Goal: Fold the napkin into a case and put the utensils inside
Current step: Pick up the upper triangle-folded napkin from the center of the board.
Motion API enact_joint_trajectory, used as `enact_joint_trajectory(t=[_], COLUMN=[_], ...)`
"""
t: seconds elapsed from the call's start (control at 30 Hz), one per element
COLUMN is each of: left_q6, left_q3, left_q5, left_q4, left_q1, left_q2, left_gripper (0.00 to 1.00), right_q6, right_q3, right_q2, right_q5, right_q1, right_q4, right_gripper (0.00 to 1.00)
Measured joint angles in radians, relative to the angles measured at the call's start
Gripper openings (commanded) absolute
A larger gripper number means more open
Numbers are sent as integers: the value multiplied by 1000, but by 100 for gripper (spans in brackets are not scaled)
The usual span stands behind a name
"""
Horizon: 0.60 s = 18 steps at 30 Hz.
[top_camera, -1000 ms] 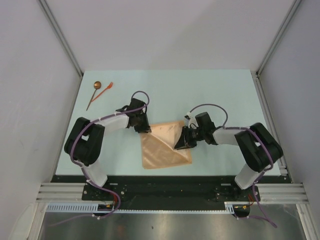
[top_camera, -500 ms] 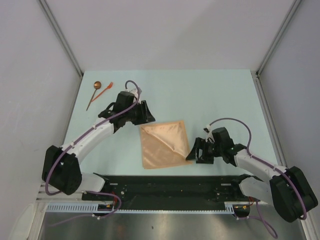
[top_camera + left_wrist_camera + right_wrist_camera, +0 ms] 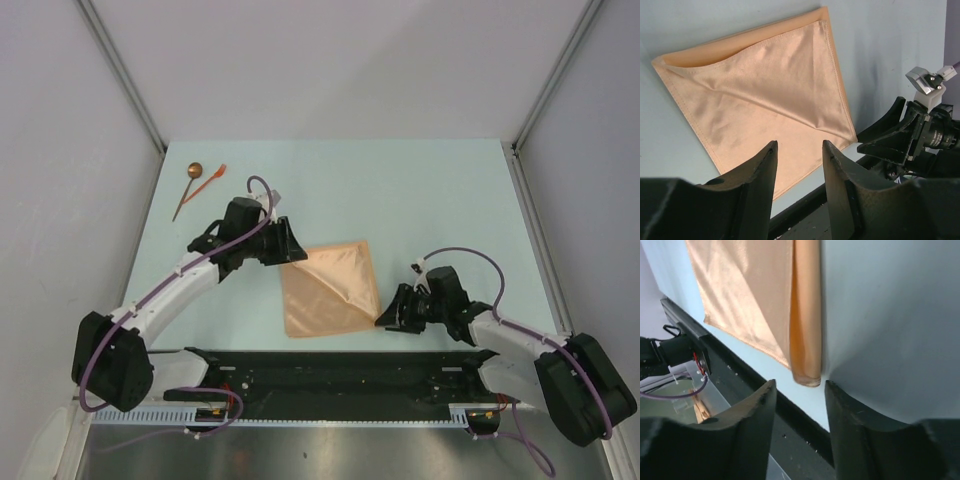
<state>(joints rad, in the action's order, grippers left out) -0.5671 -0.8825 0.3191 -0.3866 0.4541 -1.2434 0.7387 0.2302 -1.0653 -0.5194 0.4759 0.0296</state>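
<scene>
The tan-orange napkin [image 3: 330,290] lies folded flat on the table near the front middle; it also shows in the left wrist view [image 3: 765,95] and the right wrist view [image 3: 755,295]. My left gripper [image 3: 292,245] is open and empty at the napkin's far left corner. My right gripper [image 3: 392,312] is open and empty just beside the napkin's near right corner [image 3: 806,377], not touching it. The spoon [image 3: 188,187] and the orange-red fork-like piece [image 3: 210,181] lie at the far left of the table.
A black rail [image 3: 330,365] runs along the table's near edge, close under the napkin. Grey walls and metal posts enclose the table on three sides.
My left gripper has risen above the napkin's far left corner. My right gripper has swung away from the napkin's middle to its near right corner. The napkin lies flatter.
</scene>
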Motion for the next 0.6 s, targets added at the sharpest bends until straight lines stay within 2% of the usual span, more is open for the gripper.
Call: enact_joint_trajectory(t=[0.3, 0.33, 0.43, 0.6], left_q6=[0, 0, 1, 1], left_q3=[0, 0, 0, -8], left_q5=[0, 0, -1, -3], left_q4=[-5, -8, -18, -29], left_q1=[0, 0, 0, 0], left_q2=[8, 8, 8, 7], left_gripper=[46, 46, 45, 46], right_q6=[4, 5, 0, -47], right_q3=[2, 2, 13, 75], right_q2=[-111, -120, -136, -175], right_q5=[14, 14, 15, 31], right_q1=[-7, -10, -36, -172], right_q4=[95, 100, 96, 35], right_gripper=[11, 5, 0, 0])
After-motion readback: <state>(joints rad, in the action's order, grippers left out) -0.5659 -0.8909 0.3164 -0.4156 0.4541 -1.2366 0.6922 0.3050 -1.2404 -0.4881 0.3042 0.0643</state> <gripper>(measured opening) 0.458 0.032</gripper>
